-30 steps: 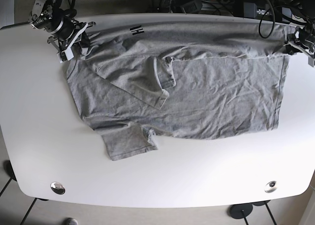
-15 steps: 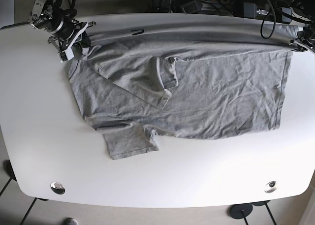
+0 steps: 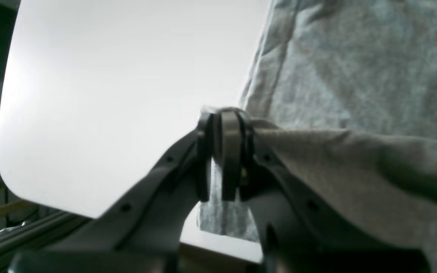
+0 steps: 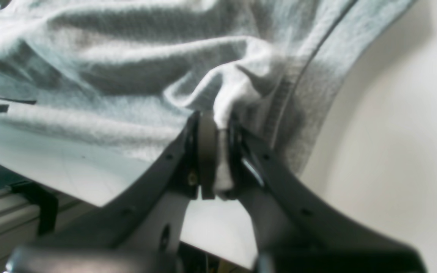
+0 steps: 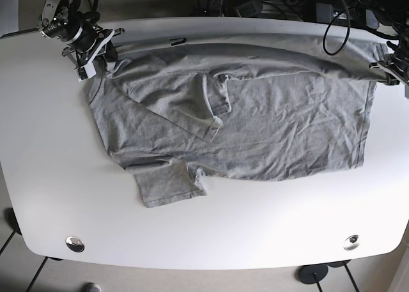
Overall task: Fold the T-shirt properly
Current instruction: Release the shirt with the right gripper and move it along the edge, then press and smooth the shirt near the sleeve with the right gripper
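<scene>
T-shirt [image 5: 255, 126] lies spread on my white table [image 5: 211, 234], its far edge lifted between both arms. My left gripper [image 3: 224, 155] is clamped on a hem corner; my right gripper [image 4: 218, 151] pinches bunched fabric. Black print beside it is unreadable.

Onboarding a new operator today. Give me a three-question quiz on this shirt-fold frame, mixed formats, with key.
1. True or false: both grippers are shut on the T-shirt.
2. Multiple choice: the sleeve folded onto the shirt body lies nearer which gripper? A) left gripper B) right gripper C) neither, it is midway.
3. Fill in: the lifted far edge of the shirt stretches between the two ____.

Key
1. True; both wrist views show fabric pinched between closed fingers.
2. B
3. grippers
</scene>
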Available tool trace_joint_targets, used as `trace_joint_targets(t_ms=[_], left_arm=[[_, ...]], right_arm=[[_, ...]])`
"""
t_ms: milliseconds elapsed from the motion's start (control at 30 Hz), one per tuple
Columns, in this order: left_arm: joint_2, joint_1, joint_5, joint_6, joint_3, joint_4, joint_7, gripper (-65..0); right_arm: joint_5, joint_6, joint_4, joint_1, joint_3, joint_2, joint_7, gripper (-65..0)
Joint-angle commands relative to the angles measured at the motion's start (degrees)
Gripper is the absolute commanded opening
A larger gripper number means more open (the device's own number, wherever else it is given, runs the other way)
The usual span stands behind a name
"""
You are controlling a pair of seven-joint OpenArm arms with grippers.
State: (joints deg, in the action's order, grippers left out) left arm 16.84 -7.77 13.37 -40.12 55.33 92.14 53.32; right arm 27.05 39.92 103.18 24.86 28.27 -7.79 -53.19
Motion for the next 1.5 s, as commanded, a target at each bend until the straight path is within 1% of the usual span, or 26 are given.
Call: trace_joint_targets(t_ms=[33,67,133,200,300,400,433,500,567,600,633,700,733,767,833,867,933,967,1100,1167,1233,1300,1433,1500], left_arm=[[1.7,1.7,0.5,0.1,-1.0,0.0,-1.1,-62.8],[3.0,1.9,0.5,0.1,-2.1,-1.3,-1.1,-62.8],[4.4,3.1,0.7,0.1,-4.1,-3.8,-1.3,-62.8],[4.6,5.4,0.6,0.1,-4.9,-6.7,-1.3,-62.8],[5.9,7.3,0.6,0.1,-5.4,-10.7,-1.5,-62.8],[6.1,9.7,0.6,0.1,-8.4,-13.7,-1.6,-62.8],[6.1,9.8,0.6,0.1,-9.0,-13.8,-2.3,-62.8],[6.1,9.8,0.5,0.1,-12.0,-13.9,-6.3,-62.8],[6.1,9.7,0.5,0.1,-13.4,-13.9,-6.6,-62.4],[6.1,9.6,0.5,0.1,-13.4,-13.9,-6.6,-62.1],[6.1,9.5,0.5,0.1,-13.3,-13.9,-6.6,-62.1],[6.1,9.5,0.5,0.1,-13.3,-13.9,-6.6,-60.6],[6.1,9.4,0.5,0.1,-13.3,-13.9,-6.6,-55.1],[6.1,9.4,0.5,0.1,-13.2,-13.9,-6.6,-48.6],[6.4,8.5,0.6,0.1,-13.2,-13.7,-6.6,-41.1],[6.8,8.3,0.6,0.1,-13.2,-13.6,-6.6,-41.1],[7.0,8.2,0.7,0.1,-13.2,-13.9,-6.6,-41.1],[7.0,8.2,0.7,0.1,-13.2,-13.9,-6.6,-41.1],[7.1,8.2,0.6,0.1,-13.2,-13.9,-6.6,-41.1],[7.1,8.2,0.6,0.1,-13.3,-13.9,-6.6,-41.1],[7.1,8.2,0.6,0.1,-13.3,-13.9,-6.6,-41.1],[7.1,8.1,0.6,0.1,-13.3,-13.9,-6.6,-41.1],[7.1,7.0,0.6,0.1,-13.3,-13.8,-6.8,-41.1],[7.1,7.0,0.6,0.1,-13.4,-13.8,-6.9,-41.1]], right_arm=[[0.6,0.08,1.0,0.0,0.9,-0.7,0.8,-62.8],[0.6,0.08,1.0,0.1,2.2,-0.4,0.8,-62.8],[0.3,0.08,0.9,0.1,4.0,1.2,0.8,-62.8],[0.5,0.08,0.9,0.1,5.6,1.3,0.8,-62.8],[0.5,0.08,0.9,0.2,5.8,1.6,0.8,-62.8],[0.5,0.08,0.9,0.4,5.8,1.8,0.8,-62.8],[0.5,0.08,0.9,0.4,5.8,1.9,0.8,-62.8],[0.6,0.08,1.0,0.4,5.9,1.9,0.8,-62.5],[1.1,0.08,1.3,0.4,5.9,1.9,0.8,-62.1],[3.2,0.08,1.3,0.5,5.9,1.8,0.8,-58.8],[4.7,0.08,1.3,0.7,6.0,1.5,0.8,-54.1],[7.5,0.08,1.4,1.2,7.2,1.5,0.8,-42.3],[9.9,0.08,1.4,1.3,8.4,1.6,0.8,-33.6],[11.4,0.08,1.4,1.3,8.9,1.6,0.8,-27.0],[13.1,0.08,1.4,0.6,8.8,1.4,0.8,-22.5],[13.1,0.08,1.3,-0.6,8.7,1.4,0.8,-22.2],[11.1,0.08,0.8,-4.3,7.2,1.3,0.7,-22.0],[8.4,0.08,0.3,-6.6,4.9,1.3,0.7,-22.7],[0.6,0.08,-3.3,-14.4,-3.0,1.2,0.7,-22.7],[-1.8,0.08,-5.5,-17.3,-5.7,1.2,0.7,-22.7],[-2.8,0.08,-7.7,-20.0,-8.3,1.2,0.7,-22.7],[-2.8,0.08,-9.4,-21.3,-9.9,1.2,0.7,-22.7],[-2.8,0.08,-12.8,-22.0,-11.5,1.2,0.8,-22.7],[-2.7,0.08,-12.9,-21.9,-12.4,1.2,0.8,-22.8]])
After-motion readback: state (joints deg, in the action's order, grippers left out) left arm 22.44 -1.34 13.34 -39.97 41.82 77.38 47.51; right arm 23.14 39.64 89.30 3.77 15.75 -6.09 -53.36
